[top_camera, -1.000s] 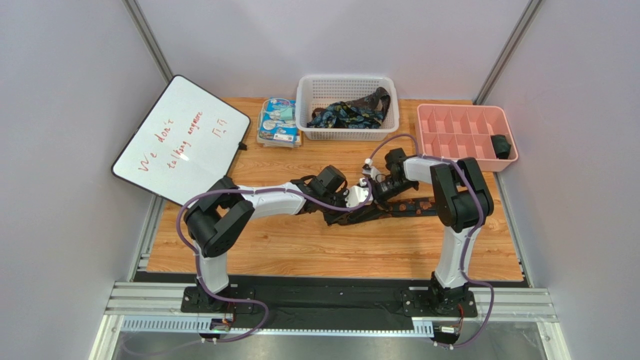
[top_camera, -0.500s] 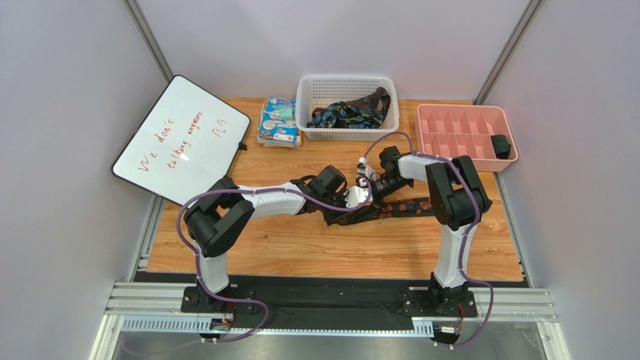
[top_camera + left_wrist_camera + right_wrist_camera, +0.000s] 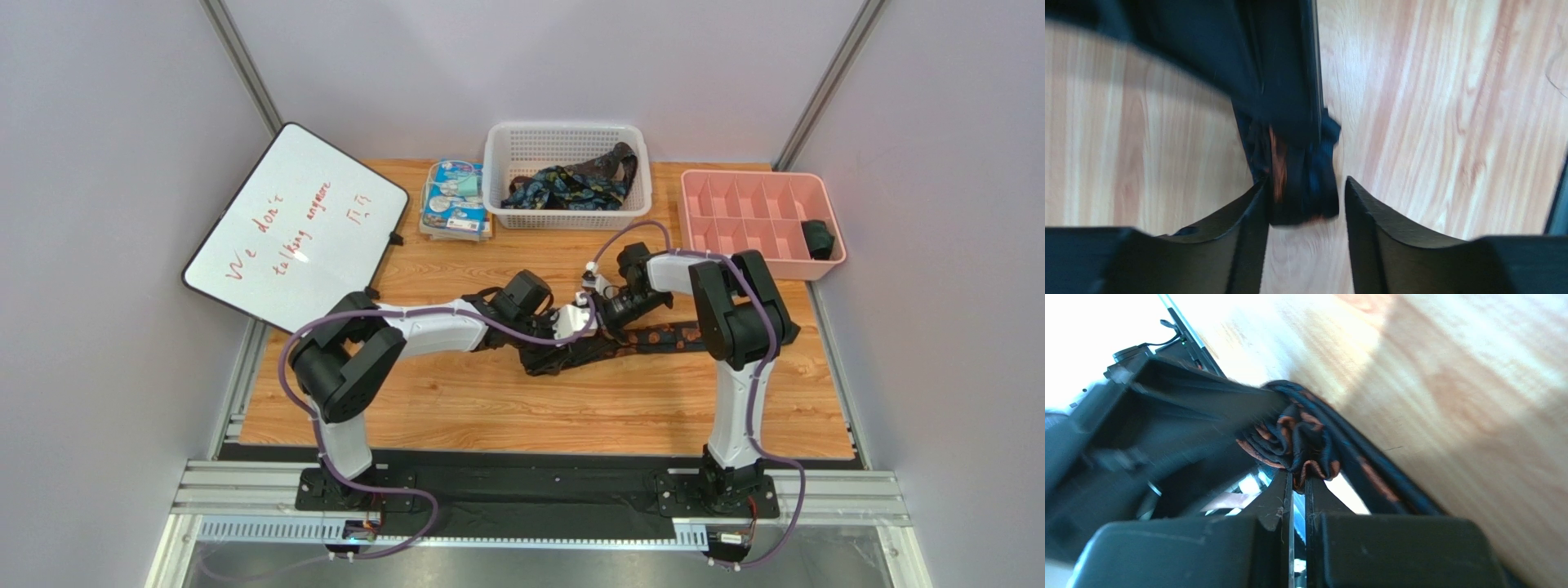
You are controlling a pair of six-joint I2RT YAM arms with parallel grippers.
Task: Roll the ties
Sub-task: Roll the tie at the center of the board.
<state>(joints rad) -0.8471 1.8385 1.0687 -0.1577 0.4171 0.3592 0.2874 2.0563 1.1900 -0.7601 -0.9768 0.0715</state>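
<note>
left hand: fingers apart, straddling the bunched end of the tie. the bunch sits in the gap, against the finger on the camera's left, and a thin strip of wood shows before the other finger. not clamped. the wrist view is blurred, so the fabric's folds cannot be counted. orange-brown marks show on the dark cloth.

right hand: fingers drawn nearly together, pinching a fold at the edge of the same bunch. the cloth is gathered in loose loops just beyond the tips, with orange-brown edging visible. the left hand's dark body fills the upper left of this view, close against the bunch.

top view: both hands meet near the middle of the surface, tips pointing toward each other. from there the rest of the tie lies flat and runs rightward under the right forearm.

other items at the far edge:
- white basket holding more ties in a loose heap, teal pattern showing, one dark end looped up against the inside of the right wall.
- blue-white packet just left of the basket.
- whiteboard at far left, tilted, red writing on it.
- pink tray at far right with divided compartments; a small dark bundle sits in a compartment along its right side.
</note>
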